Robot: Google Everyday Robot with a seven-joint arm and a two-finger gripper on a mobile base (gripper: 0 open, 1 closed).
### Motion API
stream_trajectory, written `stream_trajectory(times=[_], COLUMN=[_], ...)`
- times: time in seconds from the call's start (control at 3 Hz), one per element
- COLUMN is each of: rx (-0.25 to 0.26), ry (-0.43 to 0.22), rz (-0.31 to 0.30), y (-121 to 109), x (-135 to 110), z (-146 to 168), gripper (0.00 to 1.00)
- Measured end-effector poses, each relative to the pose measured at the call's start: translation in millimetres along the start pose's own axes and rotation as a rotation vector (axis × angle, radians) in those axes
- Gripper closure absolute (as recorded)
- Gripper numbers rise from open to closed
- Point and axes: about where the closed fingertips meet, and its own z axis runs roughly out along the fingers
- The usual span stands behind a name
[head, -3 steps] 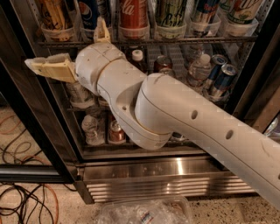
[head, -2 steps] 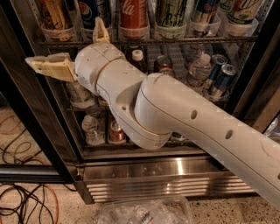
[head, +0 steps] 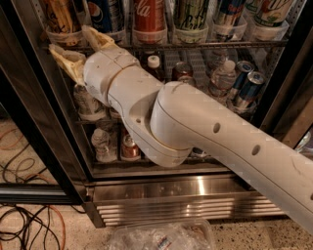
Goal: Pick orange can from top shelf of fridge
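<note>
The orange can (head: 61, 17) stands at the left end of the top shelf (head: 205, 45), in a clear lane cup, with only its lower body in view. My gripper (head: 78, 46) is partly open and empty. Its tan fingers (head: 68, 62) spread just below and in front of the can, at the height of the shelf's front rail. A blue Pepsi can (head: 105, 14) and a red Coca-Cola can (head: 149, 17) stand to the right of the orange can. My white arm crosses the fridge (head: 186, 188) opening and hides much of the middle shelves.
More cans stand along the top shelf to the right (head: 193, 17). Lower racks hold water bottles (head: 222, 73), blue cans (head: 249, 88) and a small red can (head: 129, 146). The dark door frame (head: 44, 122) is at left. Cables (head: 24, 229) and a plastic bag (head: 161, 237) lie on the floor.
My gripper has partly closed, drawing its fingers together at the left end of the top shelf under the orange can. Nothing has been gripped.
</note>
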Motion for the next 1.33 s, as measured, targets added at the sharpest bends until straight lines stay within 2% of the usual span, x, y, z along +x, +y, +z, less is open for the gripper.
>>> stream_trajectory(times=[0.67, 1.0, 1.33], rx=[0.0, -0.005, -0.005], ry=[0.0, 0.004, 0.004], rz=[0.0, -0.003, -0.009], y=[0, 1, -3], x=[0, 1, 2], z=[0, 4, 10], gripper=[0.28, 0.33, 0.31])
